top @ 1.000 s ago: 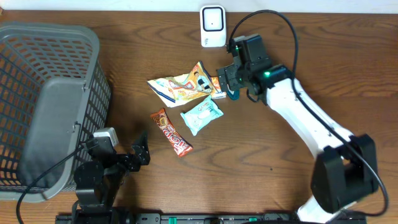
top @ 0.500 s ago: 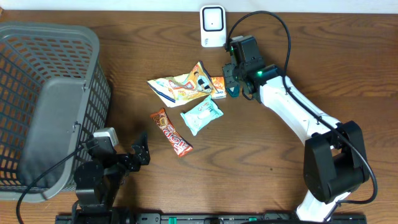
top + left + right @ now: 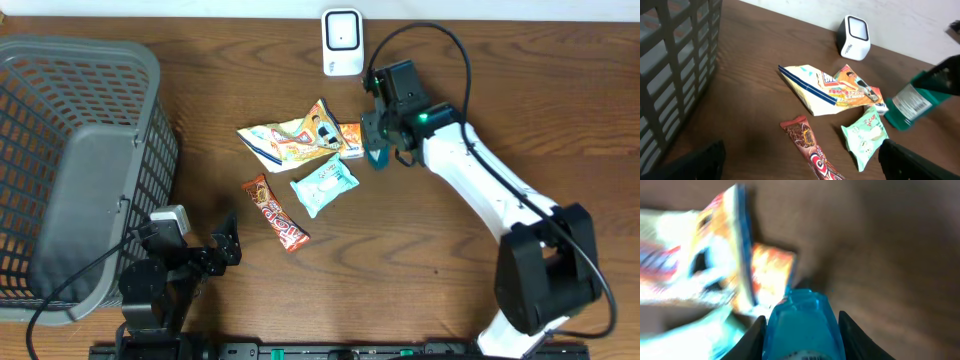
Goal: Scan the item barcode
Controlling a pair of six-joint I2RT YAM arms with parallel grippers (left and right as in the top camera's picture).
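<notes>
My right gripper (image 3: 379,141) is shut on a teal bottle (image 3: 377,156), just right of the snack pile. In the right wrist view the bottle (image 3: 802,322) fills the space between the two black fingers (image 3: 754,336), and the view is blurred. In the left wrist view the bottle (image 3: 909,103) hangs tilted with its white label showing, apart from the table. The white barcode scanner (image 3: 341,42) stands at the back edge, a short way behind and left of the bottle. My left gripper (image 3: 226,243) rests open at the front left with nothing in it.
A large snack bag (image 3: 293,137), a small orange packet (image 3: 351,140), a mint-green packet (image 3: 323,184) and a red chocolate bar (image 3: 274,212) lie mid-table. A grey mesh basket (image 3: 90,60) fills the left side.
The right gripper has shut on the teal bottle, then shifted slightly right and toward the front with it. The left arm has not moved.
</notes>
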